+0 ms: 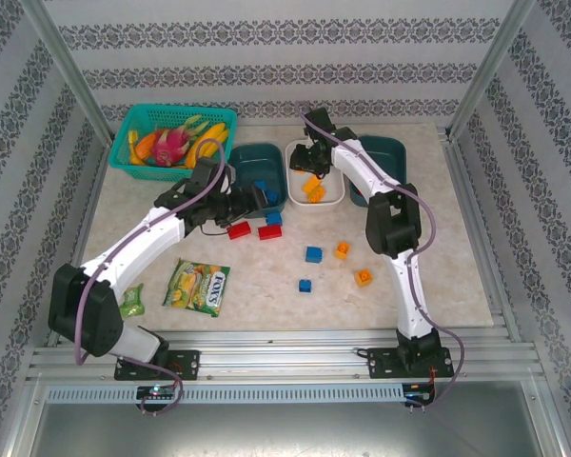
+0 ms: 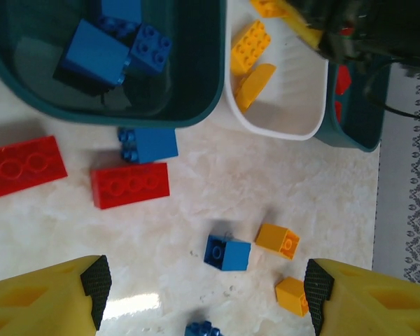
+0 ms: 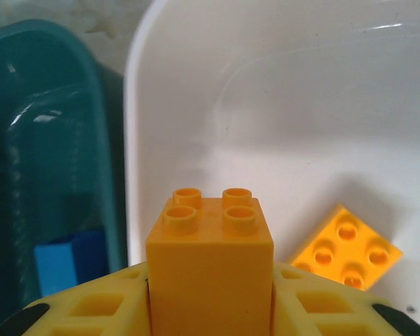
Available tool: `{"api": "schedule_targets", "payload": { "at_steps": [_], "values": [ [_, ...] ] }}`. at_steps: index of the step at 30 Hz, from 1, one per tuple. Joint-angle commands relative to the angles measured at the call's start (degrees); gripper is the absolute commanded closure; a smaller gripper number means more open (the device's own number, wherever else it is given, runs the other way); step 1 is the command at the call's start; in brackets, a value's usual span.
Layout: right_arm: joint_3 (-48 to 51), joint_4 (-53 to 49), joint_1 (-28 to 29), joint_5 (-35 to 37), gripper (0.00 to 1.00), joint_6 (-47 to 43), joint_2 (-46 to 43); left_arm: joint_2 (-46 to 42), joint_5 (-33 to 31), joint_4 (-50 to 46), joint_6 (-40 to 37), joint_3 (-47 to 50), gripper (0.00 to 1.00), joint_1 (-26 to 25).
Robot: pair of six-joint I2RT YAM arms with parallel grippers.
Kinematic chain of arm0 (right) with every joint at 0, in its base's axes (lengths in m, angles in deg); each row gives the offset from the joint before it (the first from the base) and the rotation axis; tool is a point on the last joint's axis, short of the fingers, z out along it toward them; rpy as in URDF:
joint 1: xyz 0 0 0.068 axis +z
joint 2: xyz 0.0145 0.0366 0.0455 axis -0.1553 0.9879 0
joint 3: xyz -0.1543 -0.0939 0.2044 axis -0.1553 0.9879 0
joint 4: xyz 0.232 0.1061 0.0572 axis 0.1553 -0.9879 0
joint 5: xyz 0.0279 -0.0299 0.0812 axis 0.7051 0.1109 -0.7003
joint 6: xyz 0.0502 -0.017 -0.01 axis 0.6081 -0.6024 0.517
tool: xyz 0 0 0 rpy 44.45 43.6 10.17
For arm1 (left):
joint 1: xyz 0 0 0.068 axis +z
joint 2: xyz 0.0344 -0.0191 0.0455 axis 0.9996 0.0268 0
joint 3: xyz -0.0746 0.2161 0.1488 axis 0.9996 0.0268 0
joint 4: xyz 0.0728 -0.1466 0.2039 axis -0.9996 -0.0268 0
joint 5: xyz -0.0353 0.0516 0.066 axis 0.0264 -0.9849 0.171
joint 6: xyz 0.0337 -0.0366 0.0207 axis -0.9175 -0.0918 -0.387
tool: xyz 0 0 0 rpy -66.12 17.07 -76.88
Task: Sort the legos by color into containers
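Observation:
Three tubs stand in a row at the back: a dark teal tub (image 1: 257, 171) holding blue legos (image 2: 94, 52), a white tub (image 1: 314, 186) holding orange legos (image 2: 250, 45), and a second teal tub (image 1: 385, 157) with red pieces (image 2: 341, 80). My right gripper (image 1: 312, 162) hangs over the white tub (image 3: 266, 105), shut on an orange lego (image 3: 210, 266). My left gripper (image 2: 206, 290) is open and empty above loose table legos: two red (image 2: 129, 185), blue (image 2: 227, 252) and orange (image 2: 278, 240).
A green lattice basket of toy fruit (image 1: 171, 138) sits at the back left. A candy packet (image 1: 198, 286) lies near the front left. Loose bricks lie mid-table, two blue ones (image 1: 305, 286) and two orange ones (image 1: 364, 277).

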Motion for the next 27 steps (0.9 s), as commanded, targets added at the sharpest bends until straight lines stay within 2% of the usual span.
{"api": "schedule_targets", "payload": {
  "at_steps": [1, 4, 8, 11, 17, 18, 21, 25, 27],
  "values": [
    [-4.74, -3.95, -1.06, -1.09, 0.57, 3.34, 3.18, 1.45, -0.33, 1.09, -2.40, -3.07, 0.24, -0.58],
    [-7.01, -4.37, -1.61, -2.28, 0.54, 4.12, 5.47, 2.36, -0.54, 0.48, -2.61, -4.15, 0.24, -0.52],
    [-10.58, -6.41, -1.81, -3.08, 0.45, 3.72, 6.15, 2.24, -1.15, -0.99, -3.05, -4.66, 0.25, -0.51],
    [-10.73, -6.29, -1.71, -2.20, 0.41, 2.74, 2.76, 1.83, -1.63, -2.49, -3.70, -4.77, 0.25, -0.51],
    [-5.97, -4.97, -1.12, 0.29, 0.41, -0.31, -9.88, 0.23, -1.65, -5.50, -4.88, -4.52, 0.25, -0.51],
    [-3.60, -4.10, -0.97, 0.88, 0.41, -0.78, -12.31, 0.19, -1.08, -5.67, -5.32, -4.44, 0.24, -0.60],
    [11.81, 2.97, 0.41, 2.33, 0.40, -2.17, -25.06, 0.93, 0.40, -7.60, -8.77, -5.10, 0.25, -1.99],
    [37.26, 13.14, 1.55, 1.77, 0.40, -0.58, -42.14, 4.58, -0.24, -12.27, -16.10, -7.72, 0.25, -6.73],
    [48.97, 16.74, 2.34, 0.81, 0.36, 0.42, -50.39, 6.89, -0.85, -13.34, -18.18, -8.54, 0.25, -9.50]
  ]
}}
